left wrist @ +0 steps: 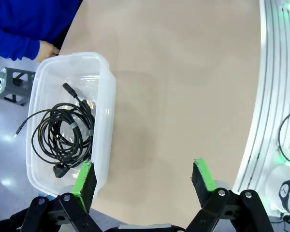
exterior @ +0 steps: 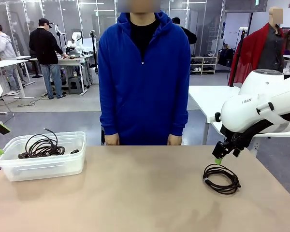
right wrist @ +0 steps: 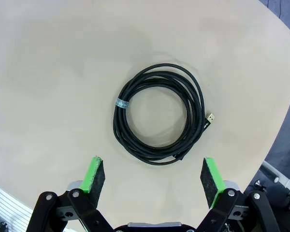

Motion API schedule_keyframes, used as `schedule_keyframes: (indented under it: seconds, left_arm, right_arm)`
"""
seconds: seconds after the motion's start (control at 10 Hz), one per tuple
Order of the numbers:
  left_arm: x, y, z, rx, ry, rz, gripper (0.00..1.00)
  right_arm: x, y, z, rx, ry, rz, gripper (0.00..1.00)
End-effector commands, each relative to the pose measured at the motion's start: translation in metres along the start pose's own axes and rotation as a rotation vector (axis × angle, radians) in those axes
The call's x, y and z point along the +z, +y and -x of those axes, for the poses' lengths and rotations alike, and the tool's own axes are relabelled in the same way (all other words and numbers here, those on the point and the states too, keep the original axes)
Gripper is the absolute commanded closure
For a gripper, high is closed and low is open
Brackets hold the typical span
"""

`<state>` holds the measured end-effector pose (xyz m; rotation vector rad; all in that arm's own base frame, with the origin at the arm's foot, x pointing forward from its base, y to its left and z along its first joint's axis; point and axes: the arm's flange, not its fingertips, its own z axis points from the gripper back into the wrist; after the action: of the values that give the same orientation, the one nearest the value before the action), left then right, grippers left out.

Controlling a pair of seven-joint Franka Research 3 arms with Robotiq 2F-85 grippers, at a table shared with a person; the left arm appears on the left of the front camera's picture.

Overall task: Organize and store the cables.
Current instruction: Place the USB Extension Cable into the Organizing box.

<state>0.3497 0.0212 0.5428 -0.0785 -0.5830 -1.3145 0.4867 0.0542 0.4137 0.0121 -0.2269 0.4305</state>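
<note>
Across a beige table [exterior: 135, 203] in a busy lab, one coiled cable [right wrist: 159, 121] was seen lying loose on the robot's right. The right gripper [right wrist: 151, 162] was poised directly above it, jaws spread wide and empty, apparently lined up for a pickup. Other cables [left wrist: 63, 133] were already gathered in a clear plastic bin [left wrist: 108, 111] at the left, beside which the left gripper [left wrist: 142, 164] was held fully open, grasping nothing.

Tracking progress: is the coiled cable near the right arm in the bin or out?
Out. The cable lies flat on the table below the open right pincer, far from the bin.
</note>
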Motion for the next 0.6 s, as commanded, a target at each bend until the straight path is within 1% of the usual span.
schedule_keyframes:
  seconds: [0.0, 0.3, 0.5]
  left_arm:
    - [0.001, 0.000, 0.000, -0.001, -0.001, -0.002, 0.00]
    - [0.001, 0.000, 0.000, -0.001, -0.001, -0.002, 0.00]
    - [0.001, 0.000, 0.000, -0.001, -0.001, -0.002, 0.00]
  right_arm:
    - [0.001, -0.001, 0.000, 0.001, -0.002, 0.001, 0.00]
    - [0.000, 0.000, 0.000, 0.000, 0.000, 0.000, 0.00]
    - [-0.017, -0.003, -0.011, -0.018, 0.066, -0.077, 0.00]
